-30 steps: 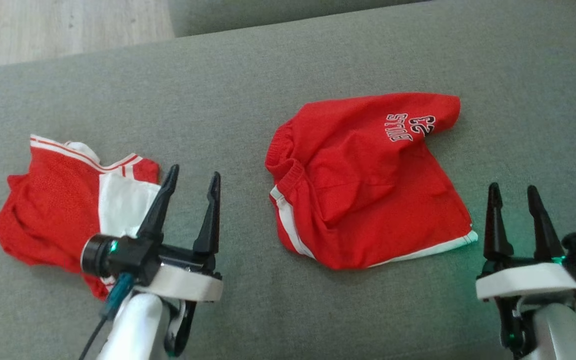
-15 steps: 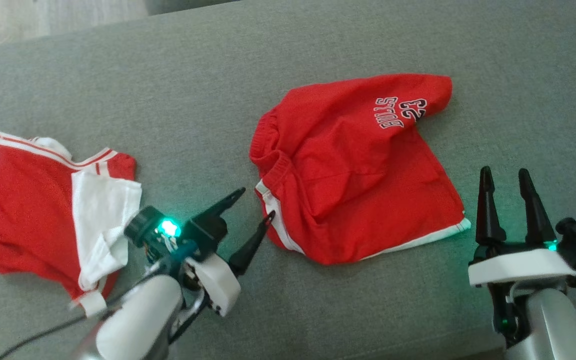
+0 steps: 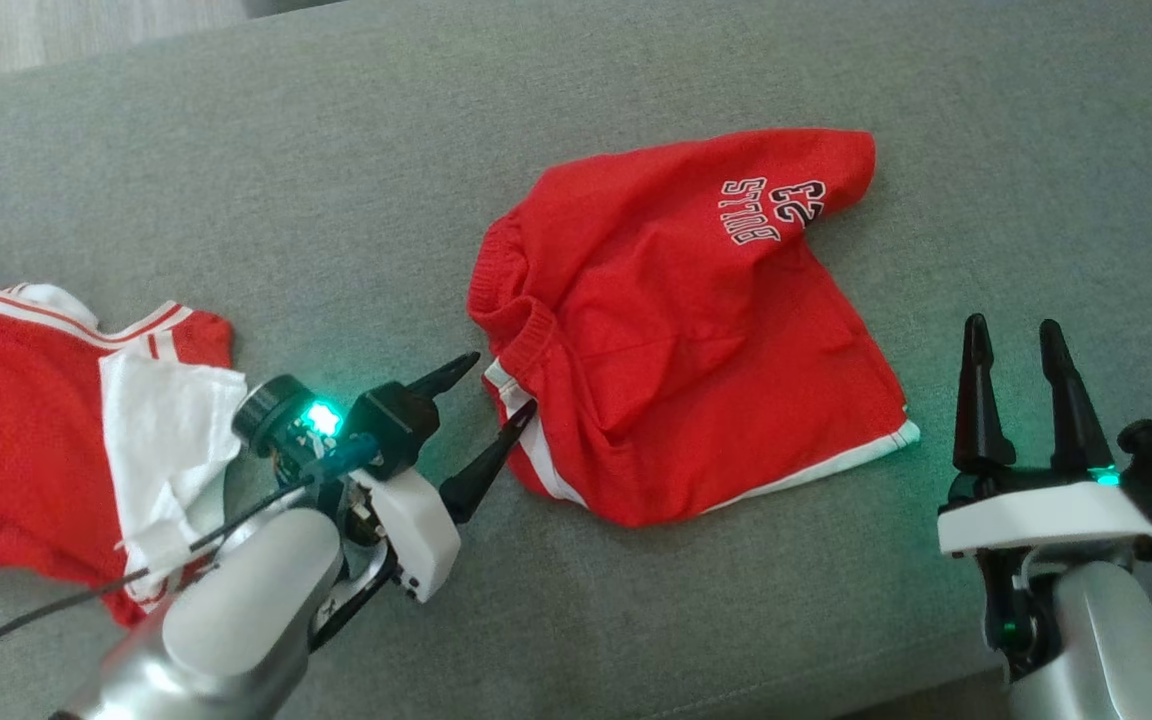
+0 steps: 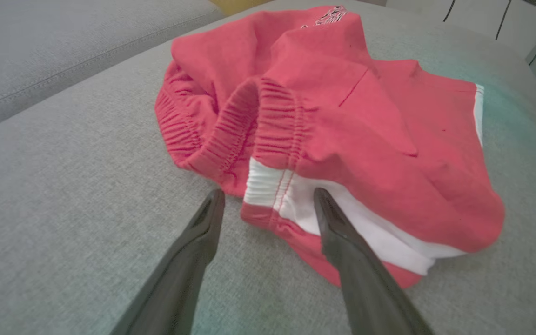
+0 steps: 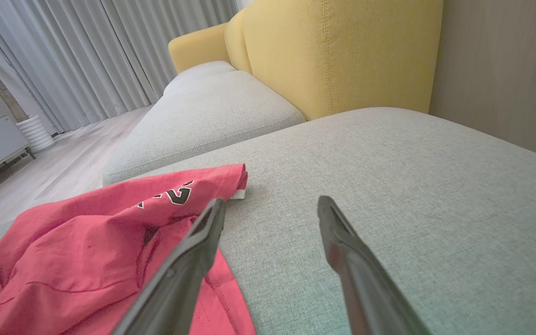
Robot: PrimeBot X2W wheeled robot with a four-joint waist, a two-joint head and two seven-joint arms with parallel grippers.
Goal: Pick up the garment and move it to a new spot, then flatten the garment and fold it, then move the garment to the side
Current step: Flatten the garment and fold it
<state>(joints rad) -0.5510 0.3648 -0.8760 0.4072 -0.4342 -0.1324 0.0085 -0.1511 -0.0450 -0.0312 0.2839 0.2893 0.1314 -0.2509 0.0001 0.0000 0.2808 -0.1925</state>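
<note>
Garment: red shorts (image 3: pixel 676 330), knit, gathered elastic waistband, rumpled mid-cushion on woven grey sofa (image 3: pixel 336 150). Open left gripper (image 3: pixel 504 380) pointed at waistband's white stripe; open right gripper (image 3: pixel 1013 323) stood just right. Left wrist view resolved waistband ribbing; right wrist view showed yellow backrest (image 5: pixel 333 56).

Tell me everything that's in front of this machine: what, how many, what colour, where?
shorts: one, red with white trim and lettering, crumpled mid-cushion
second garment: one, red with a white panel, on the cushion's left
seat cushion: one, grey, under both garments
backrest: one, yellow, beyond the cushion
curtains: grey, far side of the room
floor: pale wood, beyond the sofa
left tool: one, dark fingers, open, at the shorts' waistband corner
right tool: one, dark fingers, open, right of the shorts, apart from them
</note>
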